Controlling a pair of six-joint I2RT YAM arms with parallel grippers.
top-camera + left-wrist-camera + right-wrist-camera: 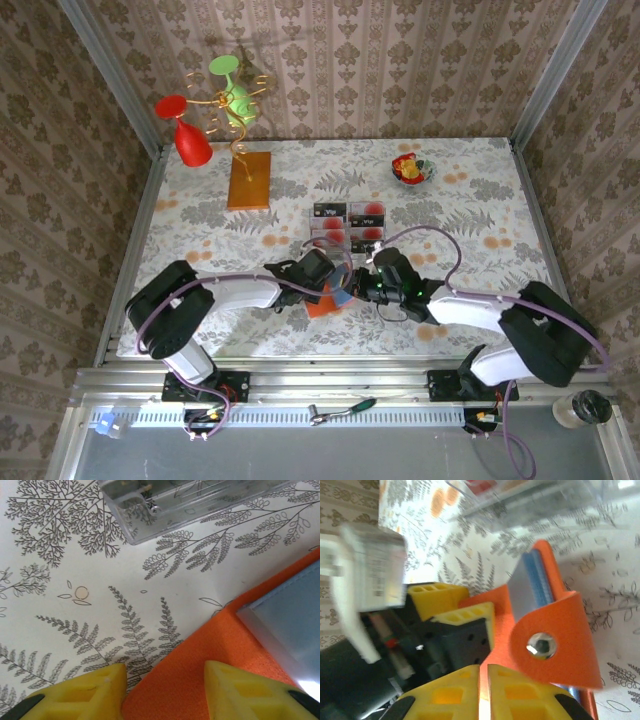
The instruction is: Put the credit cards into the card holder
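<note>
The orange card holder (pixel 322 306) lies open on the table between the two arms. Its grey-blue inside (pixel 292 625) faces up, and a flap with a metal snap (pixel 542 645) stands raised. My left gripper (pixel 165 690) is open and low over the holder's corner, with one finger over the tablecloth and the other over the orange leather. My right gripper (pixel 483 690) is nearly shut and empty above the card holder (pixel 520 625). The left arm's yellow fingers (pixel 470 616) sit just beyond it. The red-and-white credit cards (pixel 348 224) lie in a clear tray behind the holder.
The clear plastic tray (pixel 190 500) sits just past the holder. An orange-brown wooden board (pixel 249 180) carries a wire stand with red and green cups at the back left. A small bowl (pixel 412 169) sits at the back right. Wallpapered walls close in the table.
</note>
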